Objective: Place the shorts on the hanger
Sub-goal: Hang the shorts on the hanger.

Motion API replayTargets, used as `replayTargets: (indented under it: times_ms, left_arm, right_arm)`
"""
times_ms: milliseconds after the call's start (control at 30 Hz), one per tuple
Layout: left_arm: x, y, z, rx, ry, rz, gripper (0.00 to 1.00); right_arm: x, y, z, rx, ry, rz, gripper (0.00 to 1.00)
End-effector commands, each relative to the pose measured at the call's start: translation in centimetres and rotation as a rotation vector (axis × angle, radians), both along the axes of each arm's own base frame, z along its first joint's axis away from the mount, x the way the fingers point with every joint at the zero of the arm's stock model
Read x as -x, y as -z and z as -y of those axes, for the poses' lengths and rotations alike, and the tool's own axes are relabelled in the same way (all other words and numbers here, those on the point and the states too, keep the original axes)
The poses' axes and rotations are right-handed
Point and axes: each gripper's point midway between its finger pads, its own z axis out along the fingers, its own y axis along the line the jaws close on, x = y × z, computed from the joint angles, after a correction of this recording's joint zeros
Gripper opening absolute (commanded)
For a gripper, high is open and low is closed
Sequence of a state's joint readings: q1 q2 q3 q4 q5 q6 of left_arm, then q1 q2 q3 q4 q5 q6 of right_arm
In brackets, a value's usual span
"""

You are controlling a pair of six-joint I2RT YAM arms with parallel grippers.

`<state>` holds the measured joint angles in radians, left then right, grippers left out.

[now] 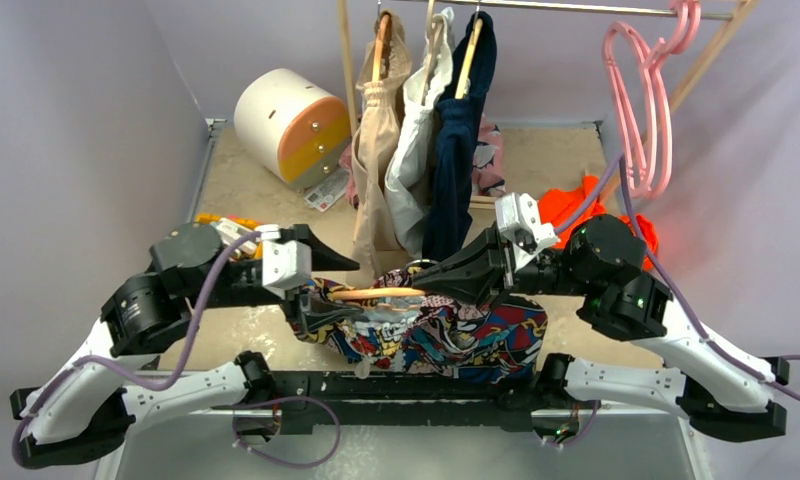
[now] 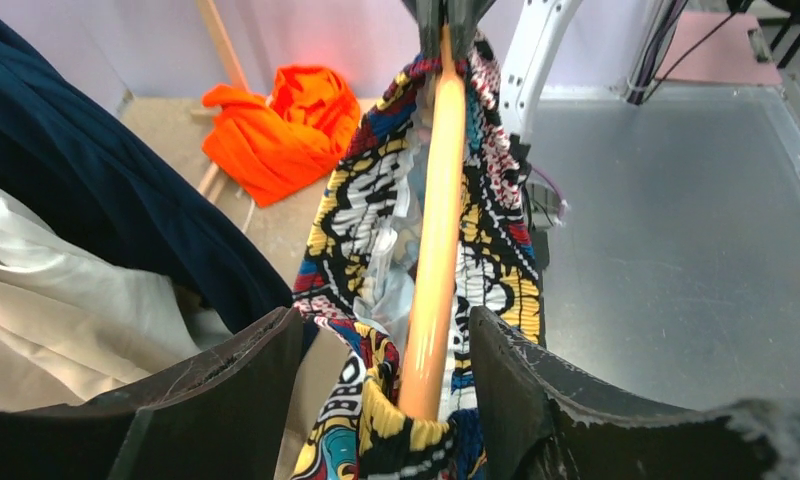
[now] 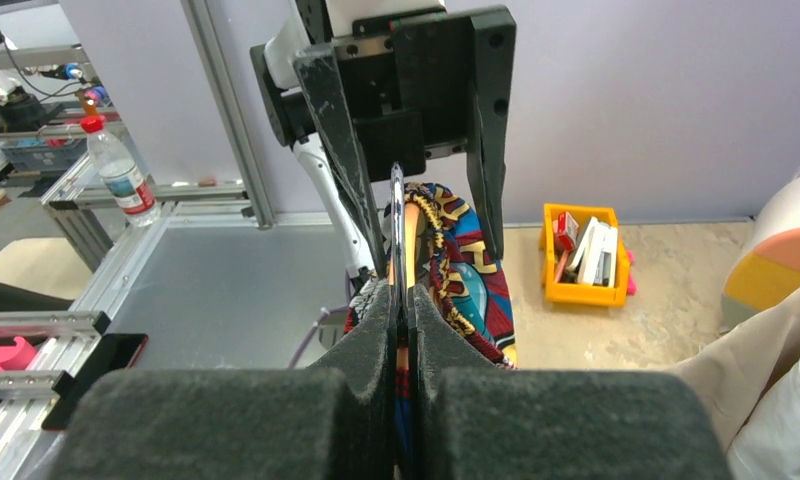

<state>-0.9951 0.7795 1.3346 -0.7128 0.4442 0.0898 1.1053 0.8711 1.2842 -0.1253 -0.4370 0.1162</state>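
Though open, left claw (image 2: 381, 320) astride hanger (image 2: 436, 230)

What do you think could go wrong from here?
The left fingers stand open on either side of the hanger, so the shorts, only bunched over its arm, could slide off. The right fingers pinch just the thin metal hook; the loaded hanger might twist. The navy garment hangs close and could snag.

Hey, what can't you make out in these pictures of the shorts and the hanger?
- Top view: the shorts, left gripper and right gripper cover most of the hanger.
- Right wrist view: the right gripper's pads bury the hanger part they clamp.
- Left wrist view: the bottom edge cuts off the shorts' lower part.
- Right wrist view: the bottle label is too small to read.
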Motion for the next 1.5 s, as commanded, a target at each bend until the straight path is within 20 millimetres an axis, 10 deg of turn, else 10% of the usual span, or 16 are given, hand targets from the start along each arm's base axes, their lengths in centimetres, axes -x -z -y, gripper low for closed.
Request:
replayTargets:
  times_ms: [0, 500, 800, 967, 1200, 1467]
  left_arm:
    - [0.2, -5.0, 0.0, 0.169, -0.004, 0.061, 0.61]
    - [-0.2, -3.1, 3.6, 0.1, 0.088, -0.04, 0.55]
    - [-0.2, -2.7, 4.5, 0.096, 0.105, -0.073, 0.01]
    - [-1.4, -3.4, 3.1, 0.146, -0.001, -0.028, 0.0]
    - [-2.2, -4.6, -0.2, 0.205, -0.144, 0.031, 0.0]
    - [-2.2, -6.0, -3.2, 0.263, -0.24, 0.048, 0.0]
  right_arm:
    - [0.5, -4.4, 1.0, -0.163, 0.004, 0.076, 0.0]
    - [0.1, -4.1, -0.3, -0.133, -0.011, 0.084, 0.0]
    - [-0.1, -3.6, -0.7, -0.119, -0.015, 0.078, 0.0]
    - [-0.6, -3.3, -0.6, -0.106, 0.021, 0.055, 0.0]
    - [-3.0, -3.5, 1.4, -0.079, 0.2, 0.013, 0.53]
    - [-6.0, -1.4, 2.4, 0.001, 0.376, -0.014, 0.6]
